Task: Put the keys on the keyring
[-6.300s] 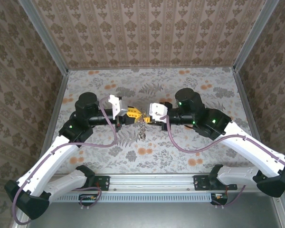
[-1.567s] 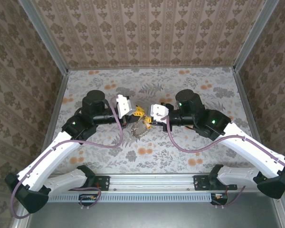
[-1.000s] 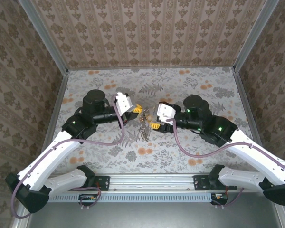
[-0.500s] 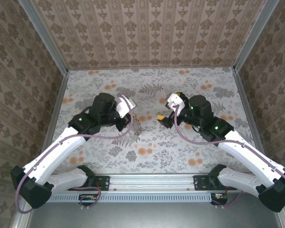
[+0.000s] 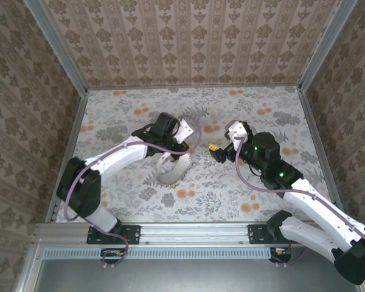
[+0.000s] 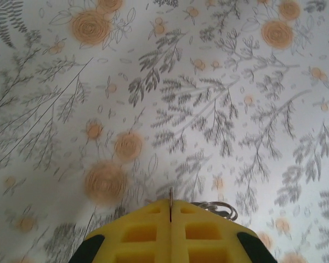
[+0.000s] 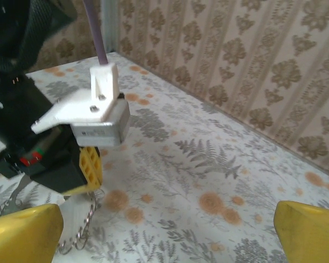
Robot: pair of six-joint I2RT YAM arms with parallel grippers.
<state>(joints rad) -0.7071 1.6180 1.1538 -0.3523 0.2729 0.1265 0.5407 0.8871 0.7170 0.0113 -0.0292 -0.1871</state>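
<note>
Your left gripper (image 6: 170, 204) pinches the dangling keyring (image 6: 219, 206); your right gripper (image 7: 167, 227) gapes wide (empty). Steady the loop before threading 1 key.

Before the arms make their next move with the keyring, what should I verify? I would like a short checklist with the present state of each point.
1. Is the left gripper shut on the keyring? Ok: the jaws are pressed together and the keyring hangs below them.
2. Is the right gripper open and empty? Ok: the jaws stand wide apart with nothing between them.
3. Are the two grippers apart? Ok: the top view shows a gap between them.
4. Are the keys on the keyring? Cannot tell: too small and blurred.
5. Is the keyring's lower end off the table? Cannot tell.
</note>
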